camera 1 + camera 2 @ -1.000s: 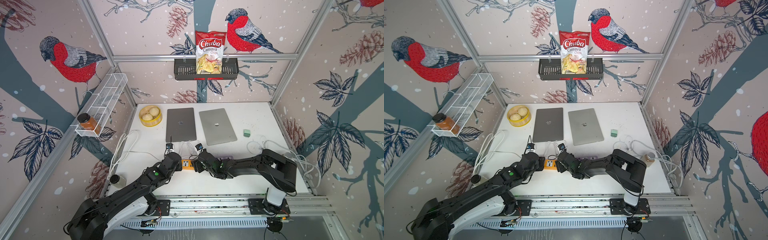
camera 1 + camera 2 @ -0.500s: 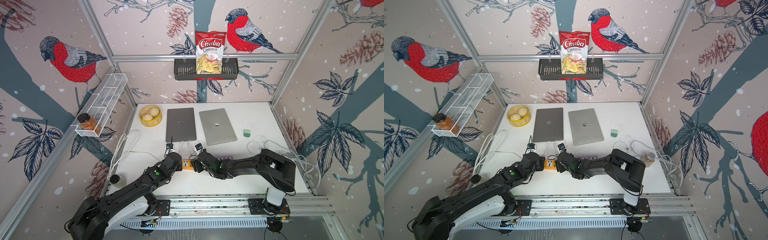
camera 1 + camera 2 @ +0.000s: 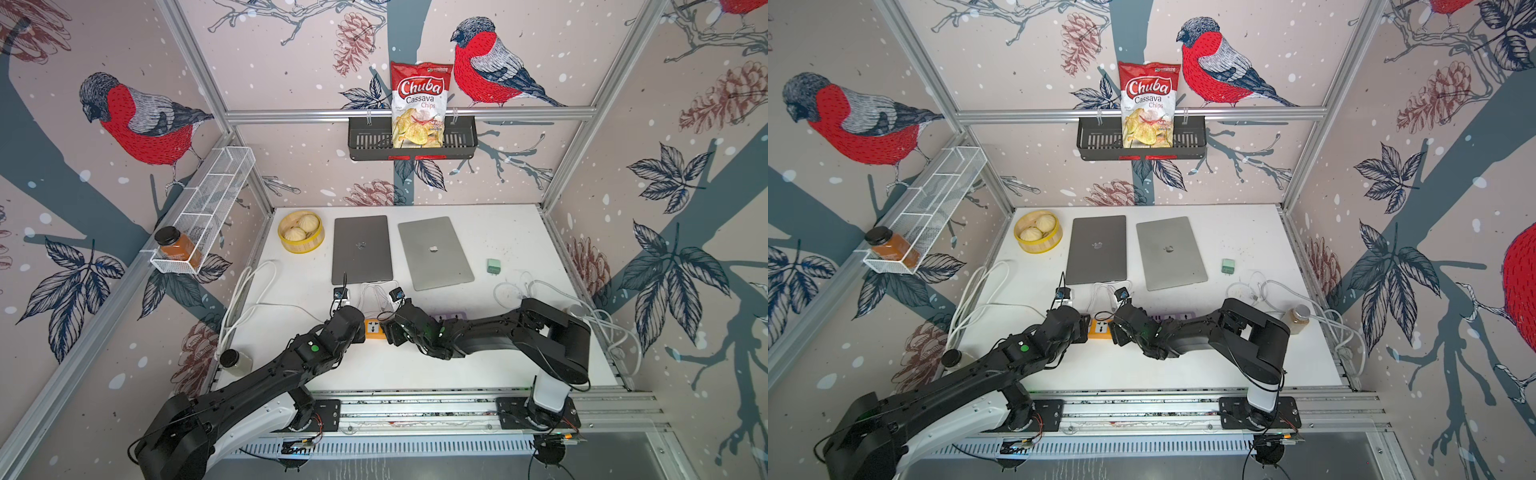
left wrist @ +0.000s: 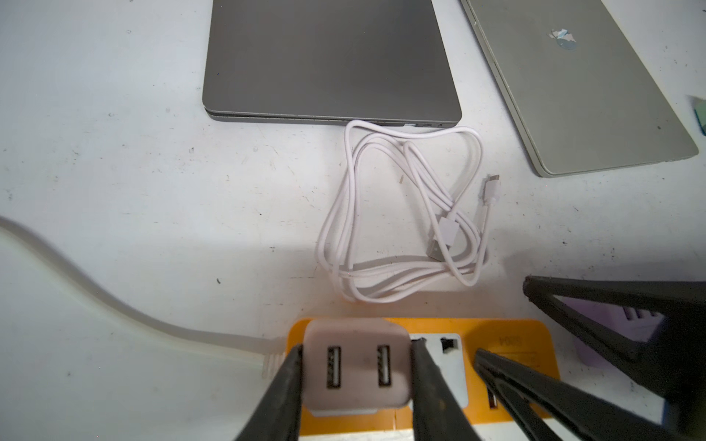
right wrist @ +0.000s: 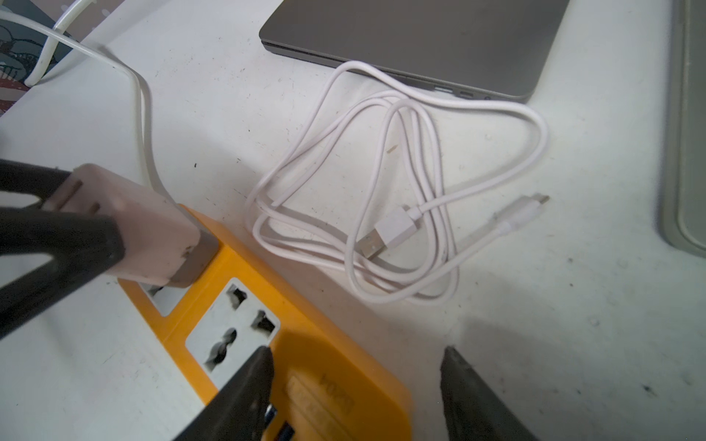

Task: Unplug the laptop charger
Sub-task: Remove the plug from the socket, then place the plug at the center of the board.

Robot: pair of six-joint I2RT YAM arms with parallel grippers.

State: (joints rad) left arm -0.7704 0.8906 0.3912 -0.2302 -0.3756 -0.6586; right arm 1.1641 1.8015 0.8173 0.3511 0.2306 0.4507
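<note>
The left gripper (image 4: 357,349) pinches the white two-port charger (image 4: 355,382) by its sides, both fingers touching it, where it stands on the end socket of the orange power strip (image 4: 508,340). Taking twelve o'clock as the back wall, the right gripper (image 5: 357,355) is at three o'clock of the charger with its jaws spread wide. One finger is over the strip's other end and the other is over bare table (image 5: 573,305). At twelve o'clock of the strip lies a loose white cable (image 4: 401,214), both plugs free. Beyond it is the dark laptop (image 4: 328,57), with the silver laptop (image 4: 573,76) at one o'clock.
</note>
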